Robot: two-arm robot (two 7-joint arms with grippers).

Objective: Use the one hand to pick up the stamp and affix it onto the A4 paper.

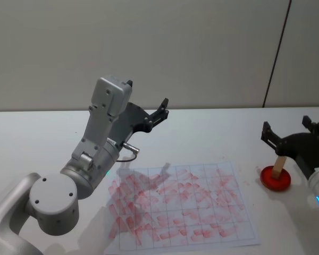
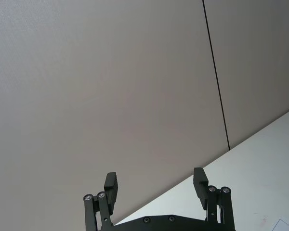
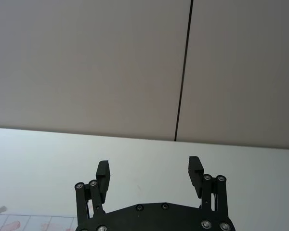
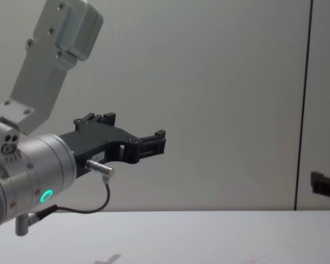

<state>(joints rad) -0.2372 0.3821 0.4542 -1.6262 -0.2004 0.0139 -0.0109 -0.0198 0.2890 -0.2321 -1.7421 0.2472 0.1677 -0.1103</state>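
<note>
The stamp [image 1: 278, 167] has a wooden handle and stands upright in a round red base on the right of the white table. The A4 paper [image 1: 181, 210], a grid covered with red stamp marks, lies flat in the middle. My right gripper [image 1: 286, 125] is open just behind and above the stamp, with nothing between its fingers [image 3: 196, 166]. My left gripper [image 1: 147, 93] is open and empty, raised above the table behind the paper's far left corner. In the left wrist view, the left gripper [image 2: 154, 179] points towards the wall.
The white table [image 1: 212, 133] runs back to a plain wall [image 1: 191, 48] with a dark vertical seam [image 1: 276, 53]. My left arm's grey body [image 1: 90, 154] is to the left of the paper. A corner of the paper [image 3: 19, 224] is seen in the right wrist view.
</note>
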